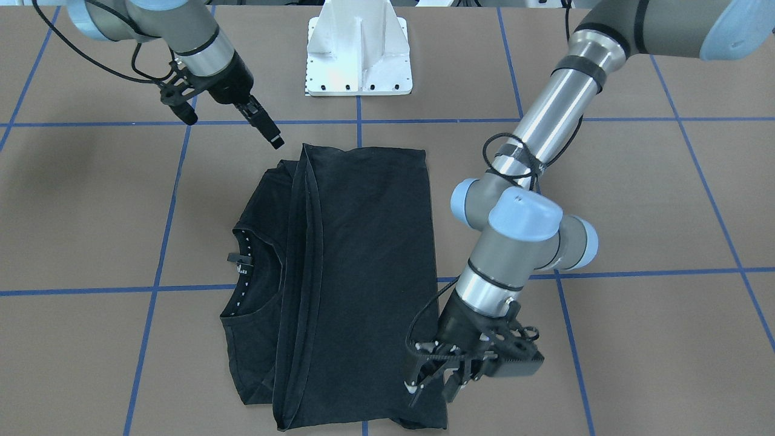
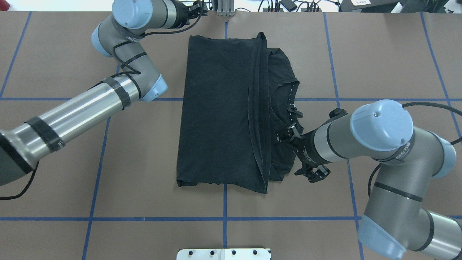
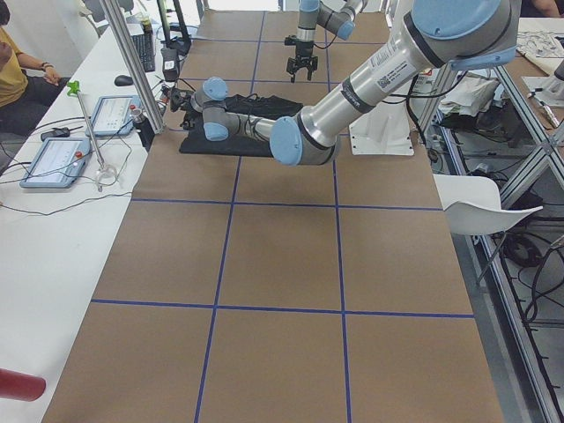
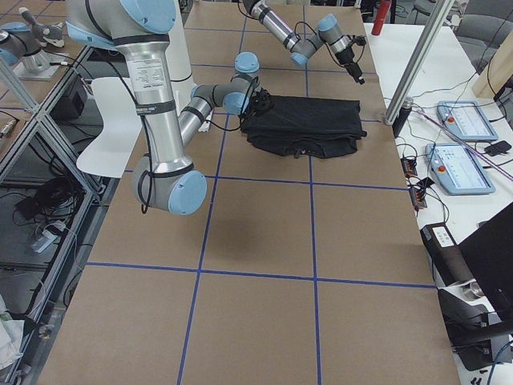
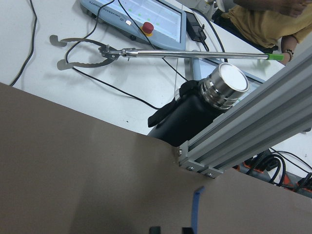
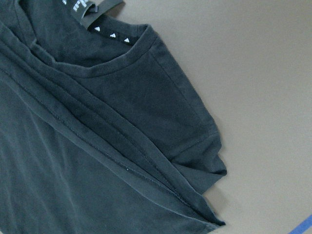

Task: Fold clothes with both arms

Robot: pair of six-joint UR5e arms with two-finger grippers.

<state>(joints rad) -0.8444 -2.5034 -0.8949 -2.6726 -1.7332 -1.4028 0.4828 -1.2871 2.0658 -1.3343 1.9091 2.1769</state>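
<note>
The black T-shirt (image 1: 363, 254) (image 2: 216, 108) lies flat on the brown table. Its lower part is folded over toward the dotted collar (image 2: 290, 97), which points to the robot's right. My left gripper (image 1: 431, 387) hangs open at the shirt's far left corner. Its fingertips (image 5: 155, 229) show nothing between them, and they are clear of the cloth. My right gripper (image 1: 275, 142) (image 2: 287, 133) hovers above the collar and near sleeve (image 6: 195, 141). It is edge-on in the front view. In the left side view the right gripper (image 3: 300, 69) shows two spread fingers, so it is open and empty.
The white mounting base (image 1: 359, 54) stands at the robot's edge of the table. Past the far edge are an aluminium frame post (image 5: 253, 122), a black bottle with a silver cap (image 5: 214, 97), control pendants (image 5: 146, 14) and cables. A seated person (image 3: 13, 70) is beside that bench.
</note>
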